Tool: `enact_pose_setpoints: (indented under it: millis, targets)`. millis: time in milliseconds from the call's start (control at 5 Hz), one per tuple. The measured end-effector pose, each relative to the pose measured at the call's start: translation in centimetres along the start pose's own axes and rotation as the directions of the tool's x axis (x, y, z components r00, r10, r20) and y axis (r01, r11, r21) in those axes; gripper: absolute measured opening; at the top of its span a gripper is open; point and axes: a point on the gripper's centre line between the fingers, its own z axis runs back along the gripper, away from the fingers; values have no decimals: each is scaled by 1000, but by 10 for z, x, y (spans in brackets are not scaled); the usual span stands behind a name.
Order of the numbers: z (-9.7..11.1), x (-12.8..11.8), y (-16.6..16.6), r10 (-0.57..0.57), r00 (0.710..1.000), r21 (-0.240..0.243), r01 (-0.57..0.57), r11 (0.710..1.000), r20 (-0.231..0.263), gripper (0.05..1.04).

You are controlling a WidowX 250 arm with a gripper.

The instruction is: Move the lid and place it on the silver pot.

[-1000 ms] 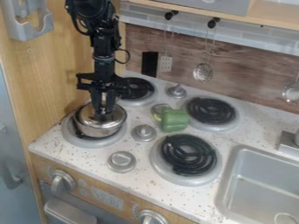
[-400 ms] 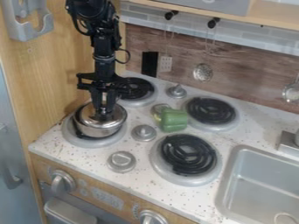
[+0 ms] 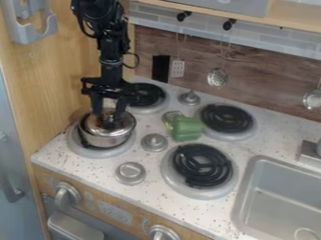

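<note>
The gripper (image 3: pixel 108 116) stands with its fingers seemingly closed around the knob of the lid (image 3: pixel 93 125) resting on the silver pot (image 3: pixel 108 140), so I'd raise the arm (image 3: pixel 111 57) straight and slow, lest a finger tug that lid askew.

We see fairly bright, soft light spread across the speckled table (image 3: pixel 147 194), though we can't tell its source. At 9 o'clock, small glints and darker reflections mix on the steel pot (image 3: pixel 106 139) and its lid (image 3: pixel 93 123). At 4 o'clock, we find a milder sheen in the grey sink (image 3: pixel 276 201). Shade gathers softly under the pot's left side, and the black coils (image 3: pixel 202 165) at 5 o'clock return only faint highlights.
</note>
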Motion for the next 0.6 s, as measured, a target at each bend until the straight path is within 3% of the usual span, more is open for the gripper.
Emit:
enact_pose_setpoints:
  millis: [200,400,600]
  targets:
    - [10,1,4,-8,1000,25,8,1000,21,1024]
    - [49,5,5,-31,996,32,28,999,83,1006]
    - [60,1,1,-59,995,7,59,998,76,999]
